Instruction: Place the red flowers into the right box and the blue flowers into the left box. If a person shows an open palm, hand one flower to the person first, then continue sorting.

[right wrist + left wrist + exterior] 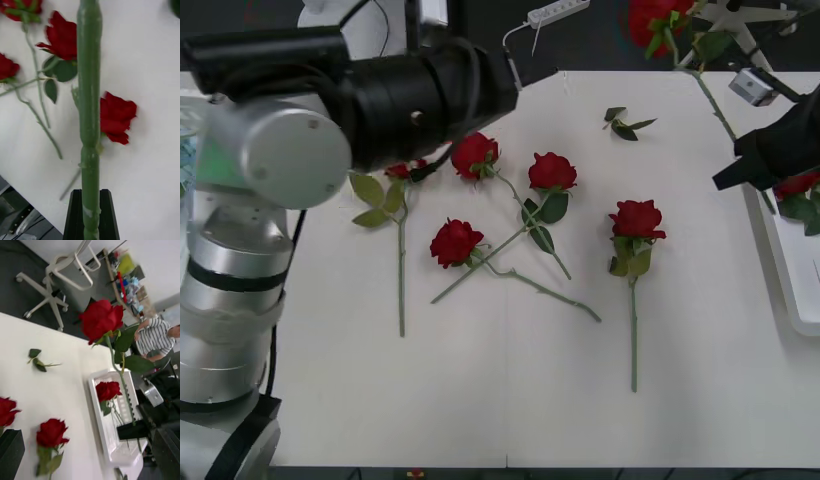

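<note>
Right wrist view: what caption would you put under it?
Right tool shut on a red rose's green stem, held above roses lying on the white table.

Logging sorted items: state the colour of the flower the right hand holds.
Deep red bloom, green stem, clearest in the left wrist view.

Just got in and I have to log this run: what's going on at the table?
The robot is sorting roses. Its right gripper is shut on the stem of a red rose, holding it upright above the right box, where two roses already lie. The left gripper is over the table beside a rose with large leaves. Four more roses lie loose mid-table, plus a leaf sprig.
</note>
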